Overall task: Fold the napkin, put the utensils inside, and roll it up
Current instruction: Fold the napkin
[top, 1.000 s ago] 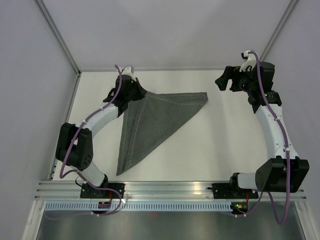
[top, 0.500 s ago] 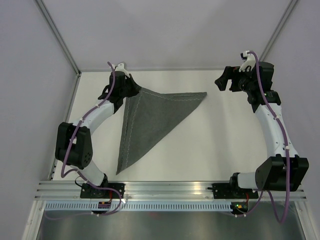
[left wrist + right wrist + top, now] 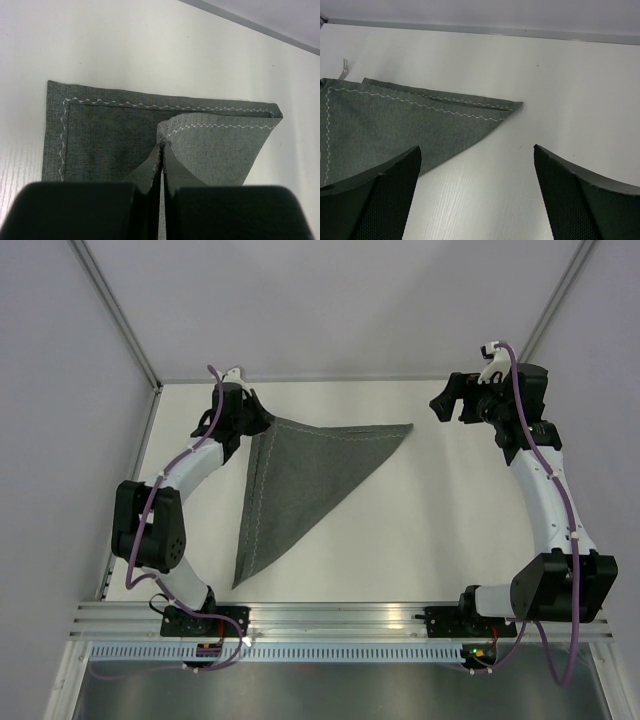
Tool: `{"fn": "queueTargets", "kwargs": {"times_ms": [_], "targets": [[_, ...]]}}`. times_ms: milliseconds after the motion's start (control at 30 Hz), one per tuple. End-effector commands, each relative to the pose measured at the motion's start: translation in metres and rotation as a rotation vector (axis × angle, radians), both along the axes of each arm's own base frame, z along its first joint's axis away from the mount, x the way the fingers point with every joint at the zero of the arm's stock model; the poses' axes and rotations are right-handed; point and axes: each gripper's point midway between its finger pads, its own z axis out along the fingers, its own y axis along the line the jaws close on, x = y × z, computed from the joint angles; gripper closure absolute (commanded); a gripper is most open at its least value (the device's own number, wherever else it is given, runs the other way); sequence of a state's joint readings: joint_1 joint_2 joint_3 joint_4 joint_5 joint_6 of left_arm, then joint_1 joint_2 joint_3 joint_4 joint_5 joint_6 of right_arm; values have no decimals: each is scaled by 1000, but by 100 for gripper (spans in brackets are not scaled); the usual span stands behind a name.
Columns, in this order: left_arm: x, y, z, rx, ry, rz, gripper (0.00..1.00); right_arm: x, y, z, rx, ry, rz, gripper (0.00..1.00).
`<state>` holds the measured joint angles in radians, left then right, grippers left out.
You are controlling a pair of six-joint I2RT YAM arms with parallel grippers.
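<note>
The left tool (image 3: 262,420), pressed together, pinches the napkin (image 3: 300,475) at its 11 o'clock corner; the folded triangle spreads toward 5 o'clock from it. The right tool (image 3: 447,408), spread, hovers well apart at 3 o'clock. White surface (image 3: 430,530), pale walls (image 3: 330,310).

We logged a white table (image 3: 440,520) with the dark grey napkin (image 3: 300,480) lying on its left half, folded into a triangle with one point toward the near edge and one toward the back middle. Silvery fork tines (image 3: 345,66) lay on the table, just past the napkin's far edge.
</note>
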<state>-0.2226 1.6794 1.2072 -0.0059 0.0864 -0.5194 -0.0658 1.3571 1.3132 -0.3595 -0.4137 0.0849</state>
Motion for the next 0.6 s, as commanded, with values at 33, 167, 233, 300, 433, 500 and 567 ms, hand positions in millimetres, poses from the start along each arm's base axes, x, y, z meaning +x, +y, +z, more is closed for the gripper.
{"fn": "queueTargets", "kwargs": {"times_ms": [33, 167, 233, 300, 433, 500, 567], "targets": [[10, 1, 24, -50, -45, 4, 98, 0, -1, 0, 7, -1, -4, 2], [12, 4, 24, -47, -31, 7, 98, 0, -1, 0, 7, -1, -4, 2], [14, 6, 24, -43, -27, 10, 98, 1, 0, 1, 8, -2, -1, 2], [15, 7, 24, -46, -25, 11, 98, 0, 0, 1, 8, -1, -1, 2], [18, 10, 21, -45, -16, 12, 98, 0, 0, 1, 5, -2, 0, 2], [20, 11, 20, -42, -14, 13, 98, 0, 0, 1, 7, -3, -1, 2], [22, 11, 17, -40, -8, 12, 98, 0, 0, 1, 7, -1, -1, 2]]}}
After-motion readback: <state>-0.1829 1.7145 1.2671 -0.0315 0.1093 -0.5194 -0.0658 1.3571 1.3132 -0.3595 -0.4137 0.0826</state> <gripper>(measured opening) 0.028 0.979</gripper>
